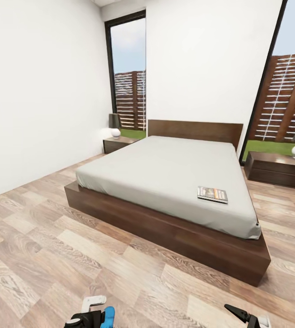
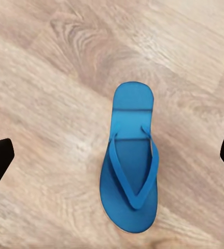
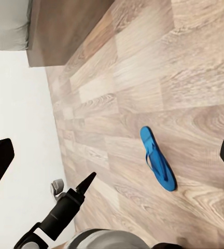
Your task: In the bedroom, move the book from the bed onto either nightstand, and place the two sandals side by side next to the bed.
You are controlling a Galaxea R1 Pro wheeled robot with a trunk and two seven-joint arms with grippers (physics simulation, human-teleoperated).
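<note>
Sandal [image 2: 130, 163] is lying flat on the plank floor [image 2: 50, 93], centered between the wide-apart left gripper [image 2: 112, 158] fingers, untouched. Right gripper [image 3: 112, 155] is also hanging spread. Book [image 1: 212, 194] is sitting near the bed [image 1: 165, 173] foot-end right corner; bare floor is running alongside the frame.

Head view: high, wide, facing forward and down across the wood-plank floor [image 1: 52, 255] to the bed [image 1: 165, 182].
Left wrist view: close, straight down; sandal [image 2: 130, 161] between the spread jaws.
Right wrist view: farther off, oblique; sandal [image 3: 157, 158] between the jaws, possibly the same one; bed corner [image 3: 50, 31] shared with head view.
</note>
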